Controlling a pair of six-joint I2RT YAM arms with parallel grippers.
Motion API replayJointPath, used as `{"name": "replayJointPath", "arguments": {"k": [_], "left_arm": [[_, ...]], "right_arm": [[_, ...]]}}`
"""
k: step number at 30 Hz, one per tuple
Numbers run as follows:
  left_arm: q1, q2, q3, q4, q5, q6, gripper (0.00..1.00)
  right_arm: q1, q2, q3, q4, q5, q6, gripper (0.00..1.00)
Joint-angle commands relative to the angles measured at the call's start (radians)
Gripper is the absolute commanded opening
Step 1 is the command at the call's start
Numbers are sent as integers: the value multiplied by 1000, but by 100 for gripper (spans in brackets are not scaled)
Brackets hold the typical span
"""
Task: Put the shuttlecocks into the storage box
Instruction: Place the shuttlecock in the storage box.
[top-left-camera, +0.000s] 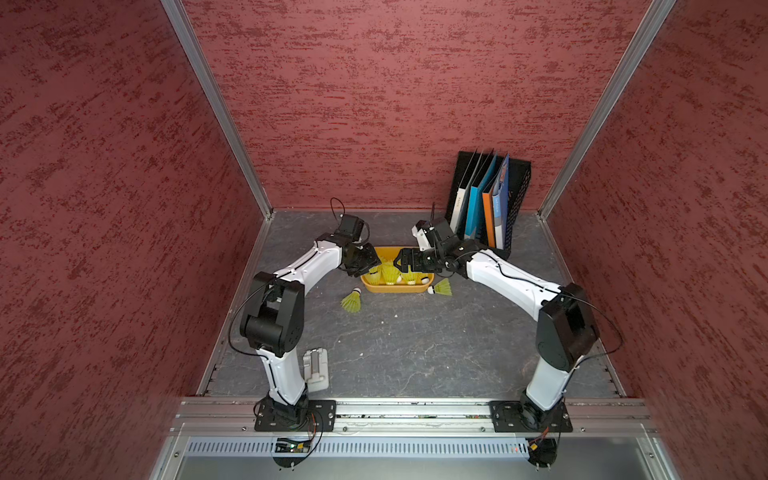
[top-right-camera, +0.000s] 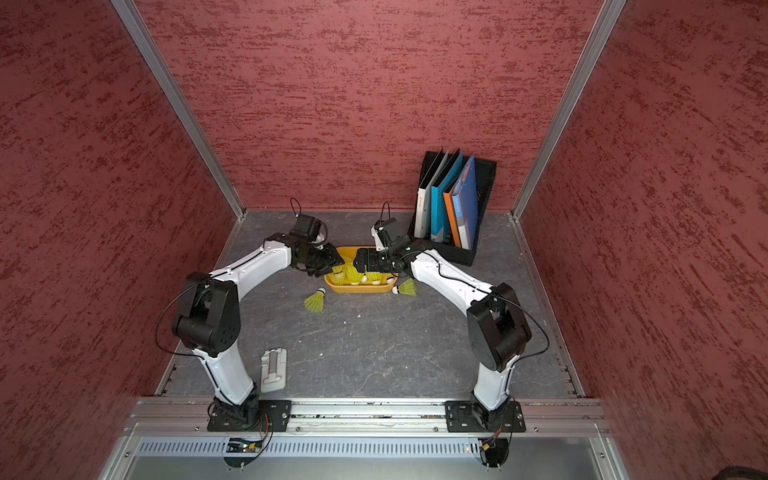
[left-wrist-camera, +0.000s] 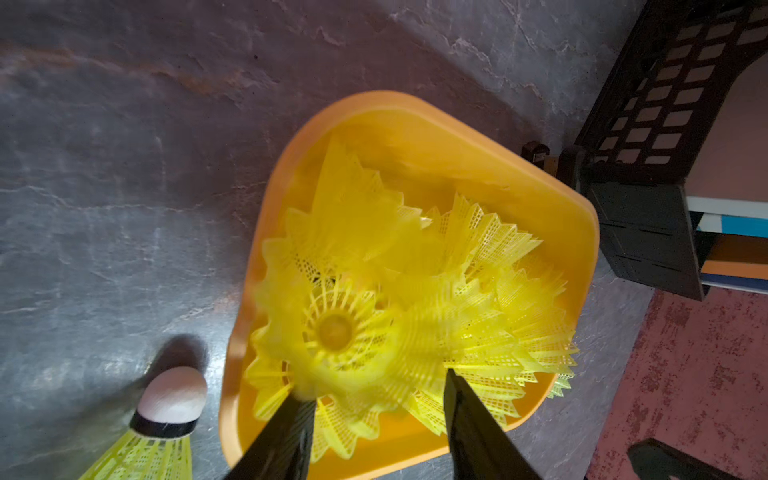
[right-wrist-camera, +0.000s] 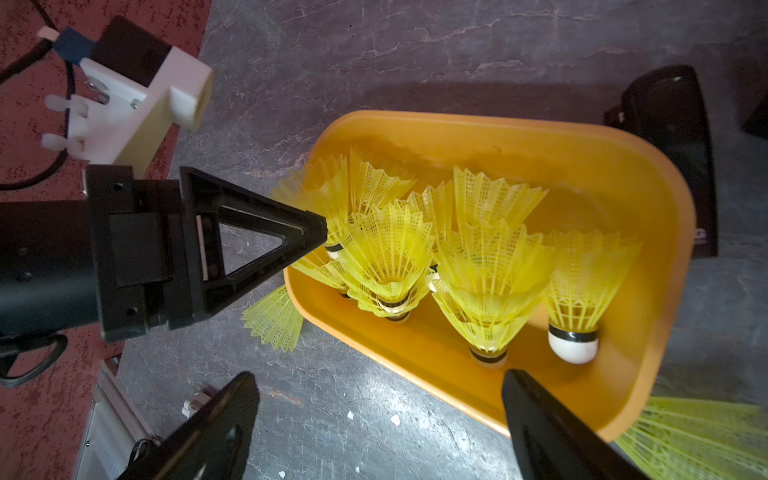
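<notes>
Shuttlecocks (top-left-camera: 390, 273): neon yellow-green mesh skirts, round white tips with a black band. Storage box (top-left-camera: 395, 289): one, a shallow orange-yellow tub with rounded corners, on the grey bench (top-left-camera: 415, 353).

Top views: two shuttlecocks lie on the bench outside the storage box, one (top-left-camera: 352, 300) off its near left corner, one (top-left-camera: 441, 287) just beside its right end. The rest stand inside. Left hand (top-left-camera: 376, 264) and right hand (top-left-camera: 398, 259), one each, hang over the storage box from opposite ends.

Left wrist view: left hand (left-wrist-camera: 374, 386) released, fingers (left-wrist-camera: 469, 424) apart above the storage box (left-wrist-camera: 415, 104). One blurred shuttlecock (left-wrist-camera: 336, 332) sits just past the fingertips, over the pile.

Right wrist view: at least six shuttlecocks (right-wrist-camera: 490, 282) inside, tips down and overlapping; exact count unclear. Right hand (right-wrist-camera: 380, 374) spread wide and empty, one finger over the storage box rim, the other over bare bench beside it.
</notes>
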Motion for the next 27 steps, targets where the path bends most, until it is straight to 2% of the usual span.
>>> {"name": "replayJointPath", "arguments": {"k": [1,10,14,22,24,25,26,27], "left_arm": [[-6,-20,14,-9,-14,7,54],[-8,-82,31,-26,-50,14,53],[-9,-130,21,-35,-71,25,56],[0,-251,-67,29,-78,102,74],[-3,-285,-103,78,-42,135,81],[-4,-304,-124,98,-25,153,87],[-6,-317,-144,120,-1,172,100],[-6,-334,-171,142,25,192,100]], "right_arm": [[3,16,10,3,-10,5,95],[3,9,2,9,0,4,95],[3,-17,-22,23,27,3,95],[18,-111,-114,39,157,58,93],[31,-140,-145,19,219,106,92],[38,-153,-162,-2,245,145,92],[45,-164,-178,-15,268,179,91],[53,-177,-198,-31,292,226,91]]}}
